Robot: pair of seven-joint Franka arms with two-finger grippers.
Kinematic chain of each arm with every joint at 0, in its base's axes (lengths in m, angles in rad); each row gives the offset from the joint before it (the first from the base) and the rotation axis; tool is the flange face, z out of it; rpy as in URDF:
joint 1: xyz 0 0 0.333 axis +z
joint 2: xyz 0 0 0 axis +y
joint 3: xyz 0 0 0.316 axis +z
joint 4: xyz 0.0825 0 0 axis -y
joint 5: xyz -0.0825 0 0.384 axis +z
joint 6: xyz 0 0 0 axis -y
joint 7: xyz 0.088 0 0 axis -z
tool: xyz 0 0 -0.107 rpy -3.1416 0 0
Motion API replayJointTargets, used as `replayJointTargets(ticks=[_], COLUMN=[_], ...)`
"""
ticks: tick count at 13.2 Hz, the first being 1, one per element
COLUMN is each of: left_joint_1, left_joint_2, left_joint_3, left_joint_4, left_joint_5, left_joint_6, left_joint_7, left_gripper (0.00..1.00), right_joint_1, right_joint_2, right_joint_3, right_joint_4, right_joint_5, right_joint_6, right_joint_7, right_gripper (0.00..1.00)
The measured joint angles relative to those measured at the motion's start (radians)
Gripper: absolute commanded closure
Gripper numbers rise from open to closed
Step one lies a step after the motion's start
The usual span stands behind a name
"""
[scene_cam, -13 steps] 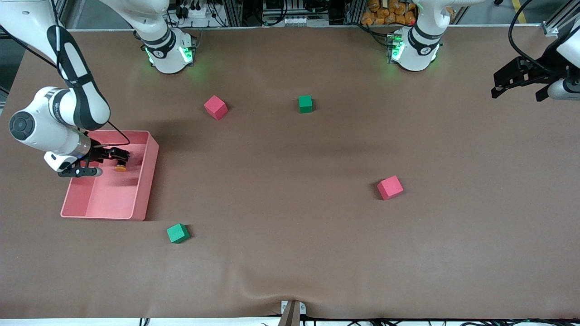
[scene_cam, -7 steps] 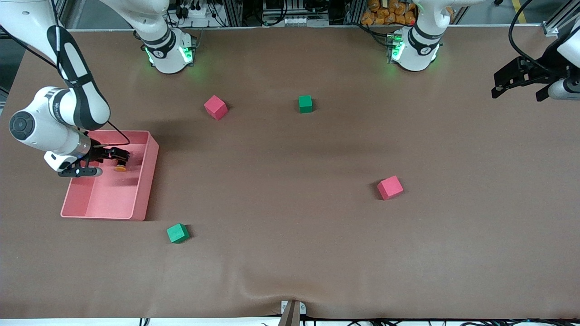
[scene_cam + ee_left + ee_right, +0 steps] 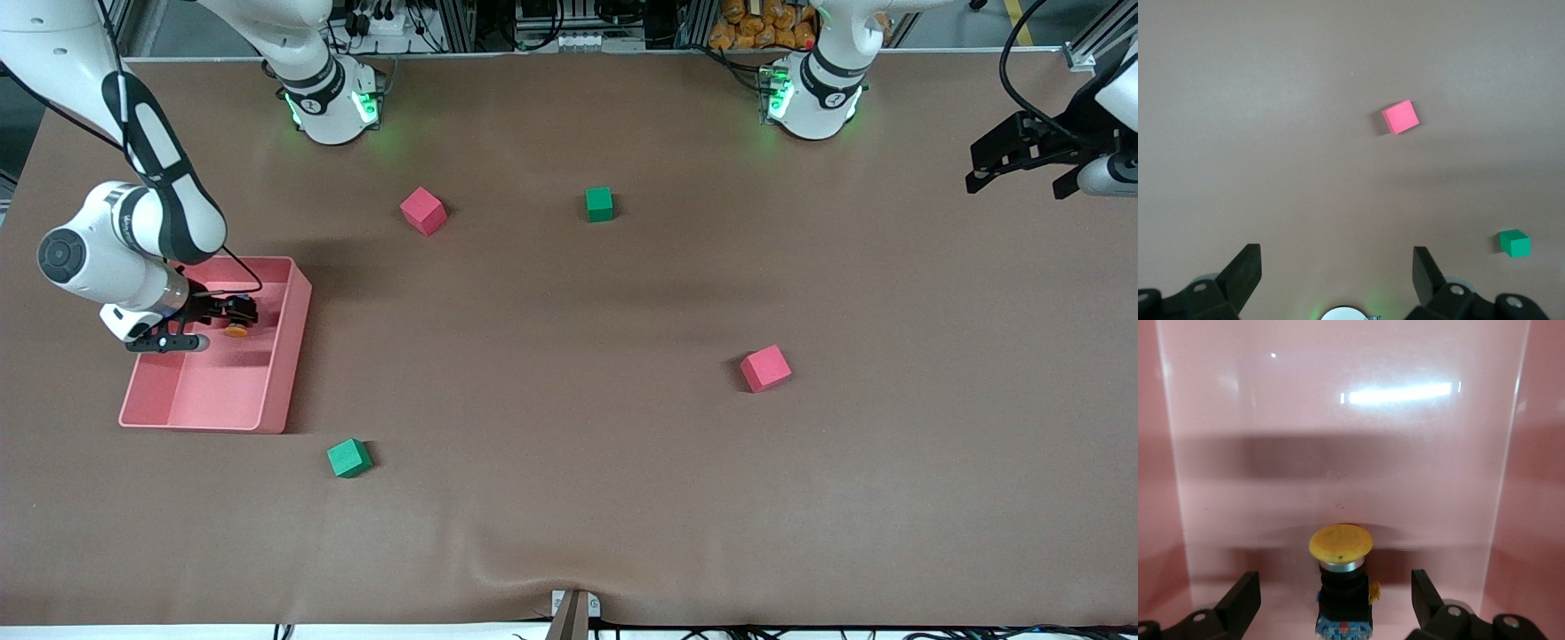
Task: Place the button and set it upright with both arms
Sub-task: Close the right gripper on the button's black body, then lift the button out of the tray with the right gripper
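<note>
Spreading across the whole front view, the brown tabletop (image 3: 569,498) carries a pink bin (image 3: 283,356) toward the right arm's end, plus scattered red and green cubes. The right arm reaches into that bin, and the right gripper (image 3: 233,311) hangs low inside it with its fingers (image 3: 1238,600) spread wide on either side of the button (image 3: 1341,580), closed on nothing. The button lies on its side on the bin floor with its orange cap and its black body side by side, between the fingers but apart from both. The left arm waits over its own end of the tabletop, the left gripper (image 3: 1022,164) wide open and empty.

By the look of it, the step in hand is either picking the button out of the bin or leaving it there; which one I cannot tell. A pick would call for the fingers to drop around the black body and close squarely.
</note>
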Motion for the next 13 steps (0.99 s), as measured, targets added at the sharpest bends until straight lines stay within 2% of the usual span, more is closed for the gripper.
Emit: replayJointTargets(ticks=[1, 2, 3, 13], left_joint_1=[0.003, 0.004, 0.004, 0.004], left_joint_2=[0.000, 0.000, 0.000, 0.000], left_joint_3=[0.000, 0.001, 0.001, 0.001], left_joint_4=[0.000, 0.000, 0.000, 0.000], left_joint_5=[0.000, 0.000, 0.000, 0.000], left_joint_6=[0.000, 0.000, 0.000, 0.000], left_joint_7=[0.000, 0.000, 0.000, 0.000], left_gripper=[0.00, 0.00, 0.00, 0.00], right_joint_1=[-0.001, -0.001, -0.002, -0.003], right_joint_2=[0.016, 0.030, 0.042, 0.023], right_joint_3=[-0.001, -0.001, -0.001, 0.001], right_joint_4=[-0.001, -0.001, -0.001, 0.004], right_joint_5=[0.000, 0.000, 0.000, 0.000], right_joint_6=[0.001, 0.004, 0.007, 0.005], right_joint_7=[0.000, 0.000, 0.000, 0.000], right_gripper=[0.00, 0.66, 1.00, 1.00])
